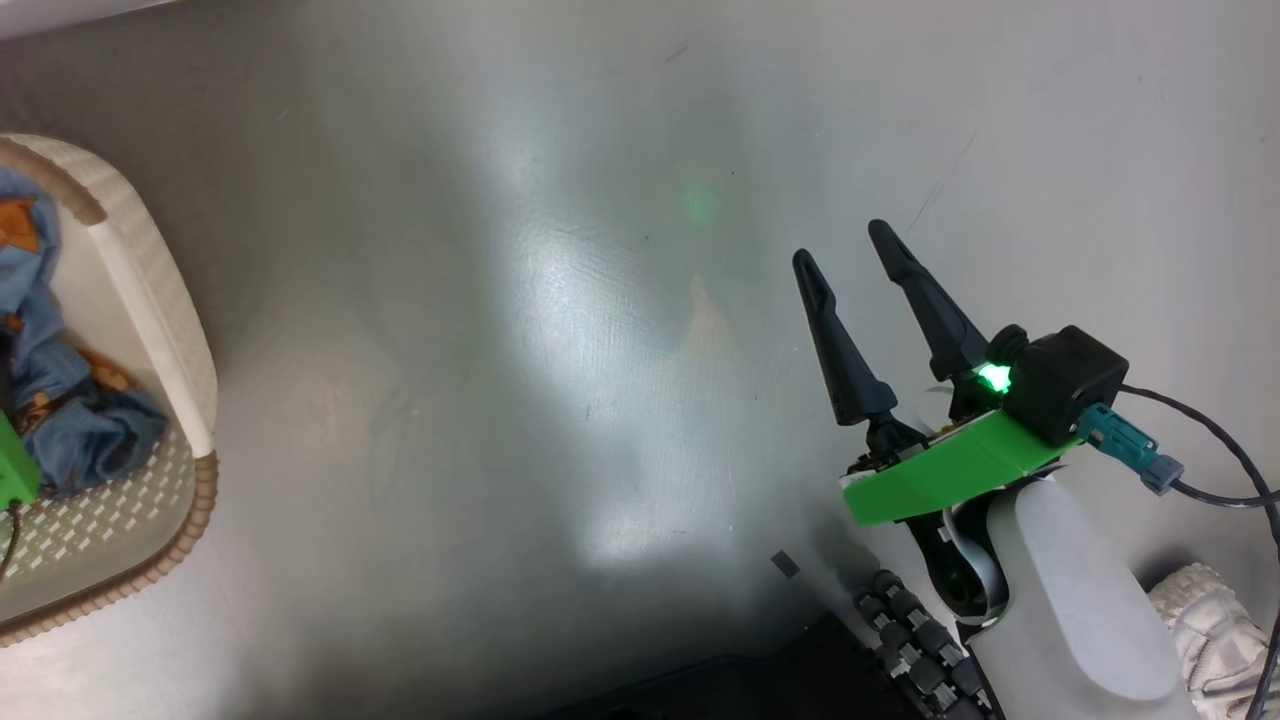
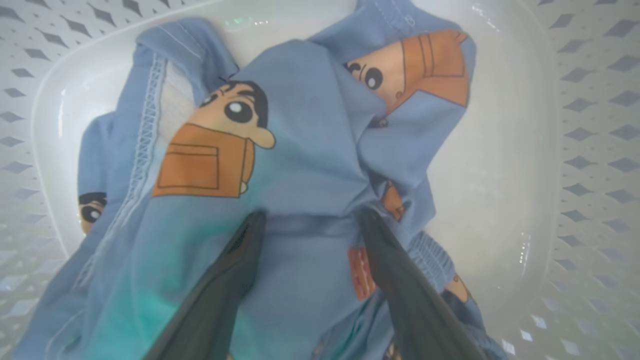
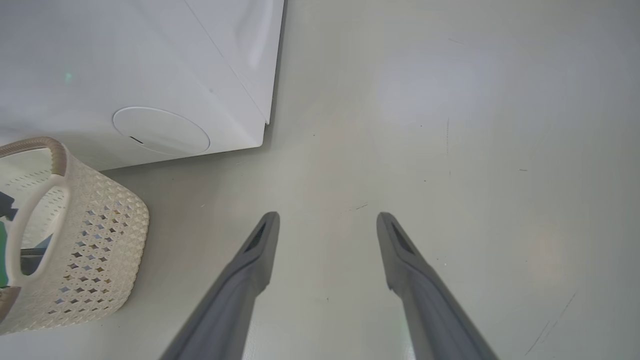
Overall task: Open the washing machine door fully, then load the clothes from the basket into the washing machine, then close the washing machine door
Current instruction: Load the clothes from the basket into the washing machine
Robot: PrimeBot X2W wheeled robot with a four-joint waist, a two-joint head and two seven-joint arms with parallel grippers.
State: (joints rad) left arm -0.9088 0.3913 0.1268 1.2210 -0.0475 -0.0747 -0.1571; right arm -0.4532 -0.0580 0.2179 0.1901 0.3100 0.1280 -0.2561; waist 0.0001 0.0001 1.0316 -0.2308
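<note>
The right gripper (image 3: pixel 327 216) is hanging with its two fingers spread wide over the bare grey floor (image 3: pixel 450 150). The washing machine (image 3: pixel 125 60) is standing at the far left, showing its round flap (image 3: pixel 161 131). The basket (image 3: pixel 100 240) is sitting nearer, at the left edge.

The grey floor (image 3: pixel 450 150) carries the basket (image 3: pixel 105 235) near the washing machine (image 3: pixel 75 60).

text: none legible | labels: none | numbers: none
</note>
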